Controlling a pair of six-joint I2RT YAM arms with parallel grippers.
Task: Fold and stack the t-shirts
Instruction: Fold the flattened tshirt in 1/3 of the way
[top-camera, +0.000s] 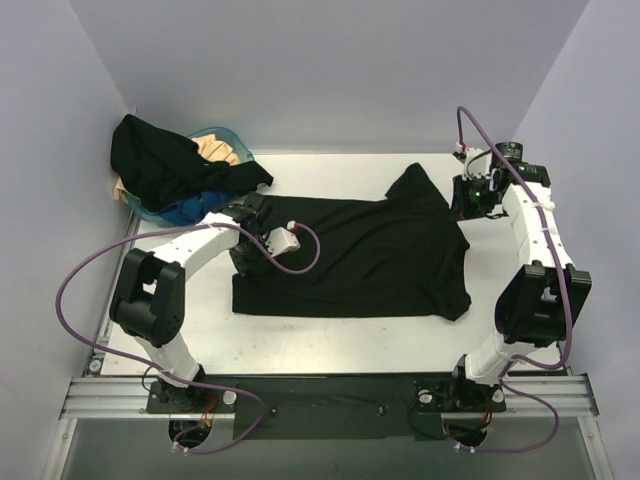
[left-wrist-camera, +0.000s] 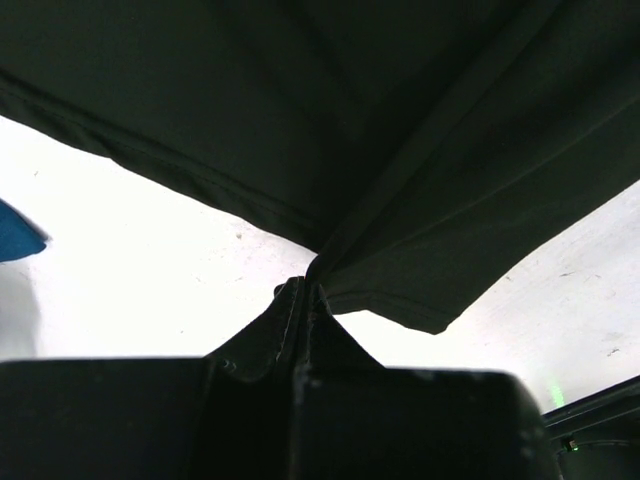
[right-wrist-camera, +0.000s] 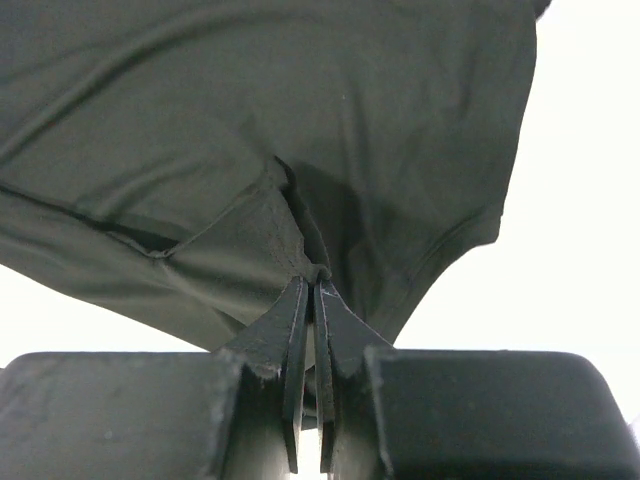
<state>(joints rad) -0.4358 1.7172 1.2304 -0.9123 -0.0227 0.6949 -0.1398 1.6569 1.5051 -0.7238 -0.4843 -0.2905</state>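
Table, top view: white table (top-camera: 340, 335) carries a black t-shirt (top-camera: 360, 255) stretched between left pincer (top-camera: 245, 213) and right pincer (top-camera: 462, 203); other t-shirts (top-camera: 160, 165) heaped on basket (top-camera: 228, 136) beyond the left one.
Left wrist: pincer pinched tight on a hem corner, cloth rising ahead.
Right wrist: pincer clamped on a bunched fold, shirt draped ahead.

A teal plastic basket (top-camera: 228, 133) is sitting at the far left corner of the white worktop (top-camera: 340, 335), close against the left wall. Plain pale walls (top-camera: 330, 70) are enclosing the worktop on three sides. An aluminium rail (top-camera: 100, 400) is running along its near edge, with a black plate (top-camera: 330, 402) lying at the middle.
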